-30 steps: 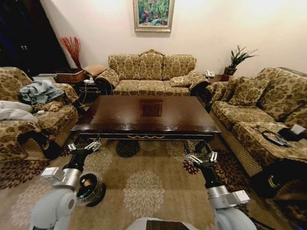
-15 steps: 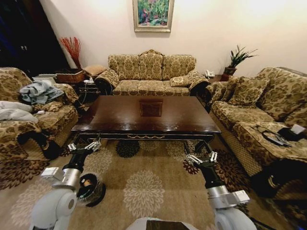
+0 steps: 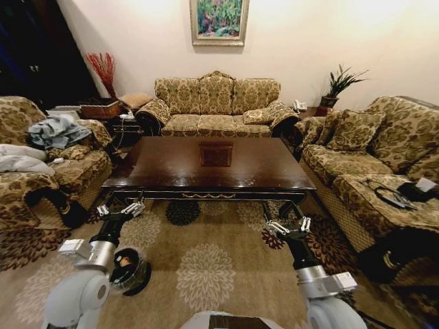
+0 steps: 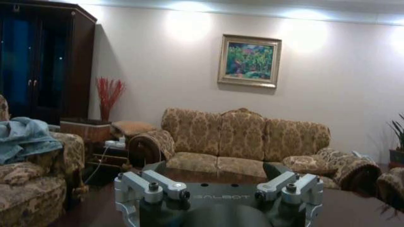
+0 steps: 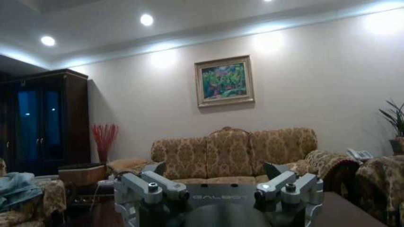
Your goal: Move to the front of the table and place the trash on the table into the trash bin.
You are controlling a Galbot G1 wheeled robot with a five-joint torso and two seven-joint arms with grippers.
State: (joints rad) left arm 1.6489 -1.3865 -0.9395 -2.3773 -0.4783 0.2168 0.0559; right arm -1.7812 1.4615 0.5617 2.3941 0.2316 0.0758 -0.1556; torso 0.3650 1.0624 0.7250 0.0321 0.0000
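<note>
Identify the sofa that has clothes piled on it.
The sofa on the robot's left: blue-grey clothes heap on its armrest. The back sofa holds cushions only.

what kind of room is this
Most likely a home living room: patterned sofas stand around a dark wooden coffee table on a floral rug, with a framed painting on the wall.
</note>
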